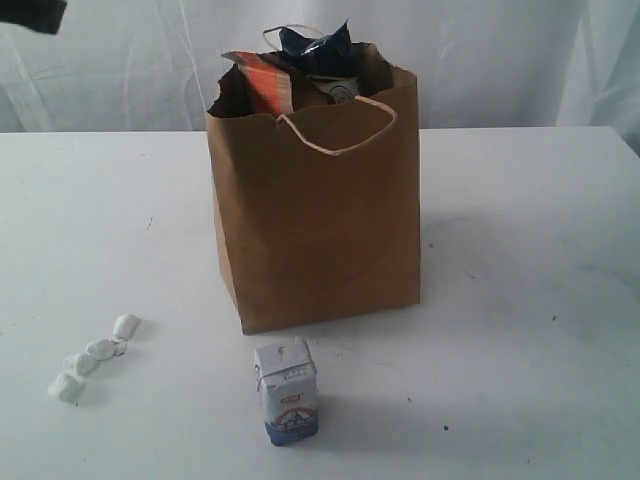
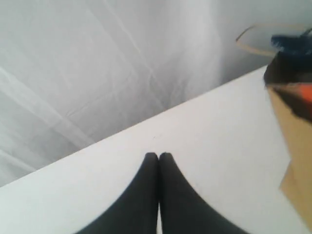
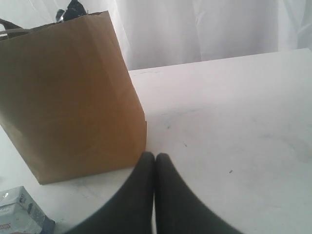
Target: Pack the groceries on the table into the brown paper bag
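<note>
White carton [image 1: 287, 391], nearer than the bag [image 1: 320, 230], looks light and stiff: hold its flat sides. Left gripper [image 2: 158, 157] and right gripper [image 3: 155, 157] are pinched together, empty.

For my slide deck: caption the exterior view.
Part-filled brown paper bag on the white table; small white-blue carton and white wrapped sweets lie outside it.

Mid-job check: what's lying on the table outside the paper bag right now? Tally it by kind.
white wrapped sweets: 4, lying in a loose row
small white-blue carton: 1, standing upright
Total: 5 items not yet packed
</note>
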{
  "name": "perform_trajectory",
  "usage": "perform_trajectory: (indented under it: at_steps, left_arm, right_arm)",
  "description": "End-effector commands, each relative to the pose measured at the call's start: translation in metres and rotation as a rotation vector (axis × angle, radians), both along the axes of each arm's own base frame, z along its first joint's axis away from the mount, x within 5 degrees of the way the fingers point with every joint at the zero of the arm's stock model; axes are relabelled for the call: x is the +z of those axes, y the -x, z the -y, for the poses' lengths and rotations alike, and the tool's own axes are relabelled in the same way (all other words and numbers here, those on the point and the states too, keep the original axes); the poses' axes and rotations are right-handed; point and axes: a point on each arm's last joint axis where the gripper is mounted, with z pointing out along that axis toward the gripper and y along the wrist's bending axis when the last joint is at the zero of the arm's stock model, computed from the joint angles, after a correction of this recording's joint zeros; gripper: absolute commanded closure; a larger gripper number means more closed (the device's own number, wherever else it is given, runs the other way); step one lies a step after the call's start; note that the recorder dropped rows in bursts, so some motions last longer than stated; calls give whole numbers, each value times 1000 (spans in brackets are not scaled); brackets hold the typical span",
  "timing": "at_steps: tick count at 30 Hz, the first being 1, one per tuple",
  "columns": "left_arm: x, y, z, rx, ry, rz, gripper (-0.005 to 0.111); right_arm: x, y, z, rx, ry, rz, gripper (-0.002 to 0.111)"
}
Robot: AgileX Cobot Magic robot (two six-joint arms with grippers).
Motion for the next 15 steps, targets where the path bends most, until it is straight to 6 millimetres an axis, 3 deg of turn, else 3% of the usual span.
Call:
perform_trajectory:
  at_steps: [1, 7, 15]
  left_arm:
    - [-13, 19, -26, 69, -124, -58, 107]
    - [-38, 55, -65, 167, -39, -44, 107]
    - [-84, 115, -90, 159, 118, -58, 107]
  right_arm:
    - [-1, 0, 0, -3, -2, 0, 108]
    - [-1, 0, 0, -3, -2, 0, 108]
    - [-1, 0, 0, -3, -2, 0, 108]
